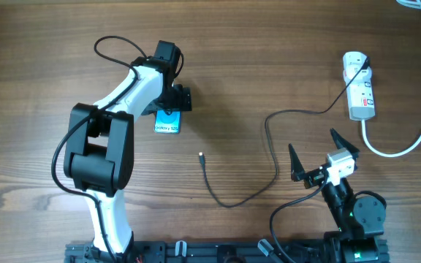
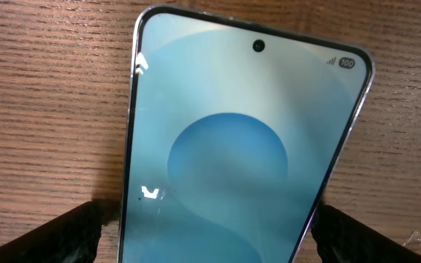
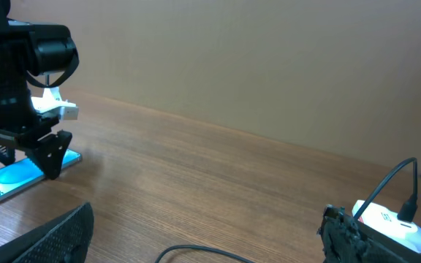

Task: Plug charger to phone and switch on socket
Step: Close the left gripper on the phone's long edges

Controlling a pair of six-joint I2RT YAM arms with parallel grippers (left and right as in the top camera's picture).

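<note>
The phone [image 1: 167, 123] lies flat on the wooden table, cyan screen up, with a white band at its near end. My left gripper [image 1: 171, 101] stands open low over its far end. In the left wrist view the phone [image 2: 232, 139] fills the frame, with one finger on each side of it and a thin gap at the left edge only. The charger [image 1: 270, 146] is a thin black cable. Its loose tip [image 1: 201, 155] rests on the table right of the phone, and its plug sits in the white socket [image 1: 359, 88]. My right gripper [image 1: 318, 152] hovers open and empty near the cable's bend.
A thick white cord [image 1: 408, 148] loops from the socket along the right edge of the table. In the right wrist view the left arm [image 3: 28, 80] stands over the phone [image 3: 13, 177] at far left, and the socket [image 3: 395, 222] sits at lower right.
</note>
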